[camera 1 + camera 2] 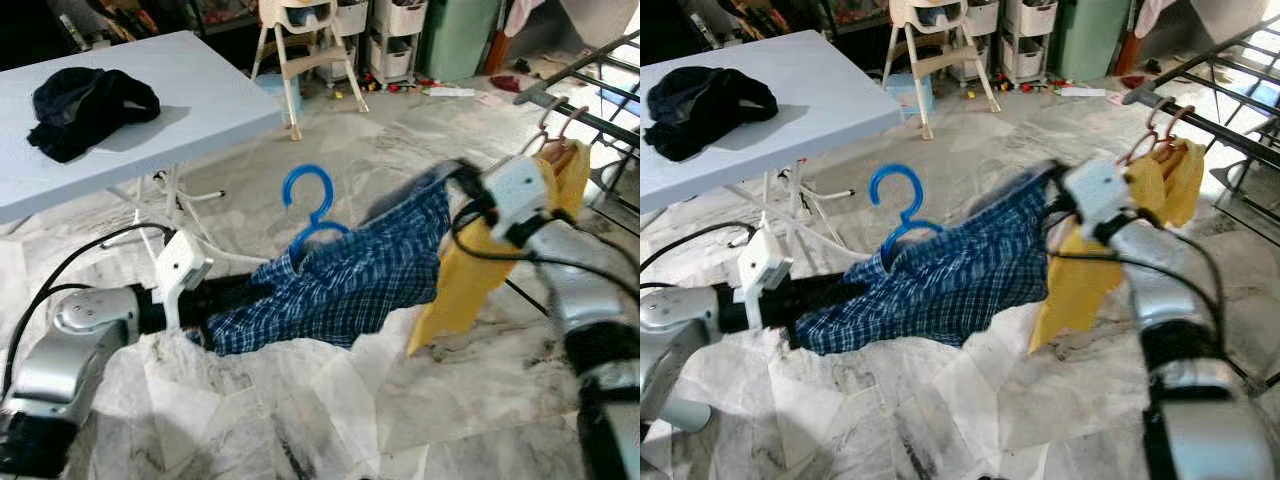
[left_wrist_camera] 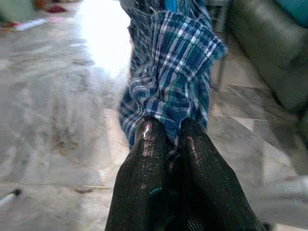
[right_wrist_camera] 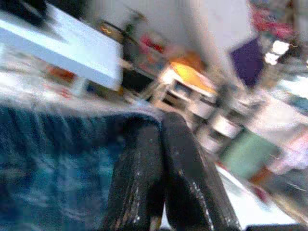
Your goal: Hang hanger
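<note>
Above marble floor (image 1: 330, 420): left gripper (image 2: 166, 137) and right gripper (image 3: 161, 125) both pinch plaid shirt (image 1: 350, 280) on blue hanger (image 1: 310, 205); drying rack (image 1: 590, 100) not reached, hanging still undone.

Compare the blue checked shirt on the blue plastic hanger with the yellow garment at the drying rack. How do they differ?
The blue checked shirt is stretched between the left gripper and the right gripper, both shut on its cloth; the yellow garment hangs free from the dark drying rack.

The shirt's blue plastic hanger has its hook in open air, while the yellow garment's pinkish hanger hooks reach up to the rack.

Both are on hangers.
</note>
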Motion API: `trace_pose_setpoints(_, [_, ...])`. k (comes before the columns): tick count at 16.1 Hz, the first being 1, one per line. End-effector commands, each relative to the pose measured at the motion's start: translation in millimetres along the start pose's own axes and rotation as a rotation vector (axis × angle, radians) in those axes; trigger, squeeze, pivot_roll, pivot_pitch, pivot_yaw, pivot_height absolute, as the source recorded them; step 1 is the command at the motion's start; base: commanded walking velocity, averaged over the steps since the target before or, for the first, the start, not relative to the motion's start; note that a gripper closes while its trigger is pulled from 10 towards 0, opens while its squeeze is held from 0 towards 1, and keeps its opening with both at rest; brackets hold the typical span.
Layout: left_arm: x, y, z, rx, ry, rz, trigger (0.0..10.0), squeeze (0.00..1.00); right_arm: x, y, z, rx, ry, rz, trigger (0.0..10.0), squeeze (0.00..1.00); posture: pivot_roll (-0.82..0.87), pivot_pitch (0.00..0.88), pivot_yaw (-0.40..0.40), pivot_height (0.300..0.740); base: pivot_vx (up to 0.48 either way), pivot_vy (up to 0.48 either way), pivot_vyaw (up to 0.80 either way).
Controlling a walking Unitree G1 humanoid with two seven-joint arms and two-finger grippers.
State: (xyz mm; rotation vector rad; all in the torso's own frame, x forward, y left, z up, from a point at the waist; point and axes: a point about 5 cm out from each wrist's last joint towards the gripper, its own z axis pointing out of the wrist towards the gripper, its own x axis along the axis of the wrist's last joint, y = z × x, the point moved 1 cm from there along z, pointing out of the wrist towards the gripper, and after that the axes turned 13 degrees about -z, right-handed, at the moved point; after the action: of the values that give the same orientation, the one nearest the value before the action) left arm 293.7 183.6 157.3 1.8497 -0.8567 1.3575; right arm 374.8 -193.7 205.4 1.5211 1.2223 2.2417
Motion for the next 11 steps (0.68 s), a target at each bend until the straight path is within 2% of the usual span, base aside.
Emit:
trace_pose_setpoints(1, [6, -4.4, 0.2, 0.028, 0.016, 0.026, 0.0, 0.0, 5, -8.4, 0.1, 0.061, 0.031, 0.016, 0.0, 0.0, -0.12, 0.076, 0.001, 0.74, 0.0, 0.0, 0.0])
trace_pose_setpoints(4, [9, -8.4, 1.5, 0.036, 0.023, 0.033, 0.0, 0.0, 2, -26.0, -9.0, 0.176, 0.039, 0.07, 0.0, 0.0, -0.12, 0.07, 0.009, 0.74, 0.0, 0.0, 0.0])
trace_pose_setpoints(6, [9, -9.5, 2.9, 0.036, 0.023, 0.039, 0.0, 0.0, 3, -30.1, -11.6, 0.199, 0.04, 0.092, 0.0, 0.0, -0.12, 0.069, 0.013, 0.74, 0.0, 0.0, 0.0])
trace_pose_setpoints(7, [10, -10.1, 5.8, 0.032, 0.028, 0.04, 0.0, 0.0, 4, -38.6, -13.1, 0.233, 0.042, 0.111, 2.1, 0.0, -0.12, 0.065, 0.018, 0.74, 0.0, 0.0, 0.0])
trace_pose_setpoints(8, [10, -10.1, 8.7, 0.027, 0.028, 0.042, 0.0, 0.0, 7, -46.5, -13.6, 0.255, 0.049, 0.122, 5.0, 0.0, -0.12, 0.06, 0.02, 0.74, 0.0, 0.0, 0.0])
trace_pose_setpoints(9, [10, -9.9, 10.2, 0.025, 0.026, 0.043, 0.0, 0.0, 8, -49.3, -13.3, 0.258, 0.054, 0.127, 4.9, 0.0, -0.12, 0.059, 0.021, 0.74, 0.0, 0.0, 0.0])
trace_pose_setpoints(10, [9, -9.3, 12.9, 0.018, 0.025, 0.042, 0.0, 0.0, 11, -54.8, -12.2, 0.262, 0.058, 0.139, 10.0, 0.0, -0.12, 0.056, 0.022, 0.74, 0.0, 0.0, 0.0])
trace_pose_setpoints(11, [9, -9.0, 14.1, 0.016, 0.026, 0.043, 0.0, 0.0, 11, -56.8, -12.0, 0.264, 0.058, 0.143, 10.0, 0.0, -0.12, 0.056, 0.022, 0.74, 0.0, 0.0, 0.0])
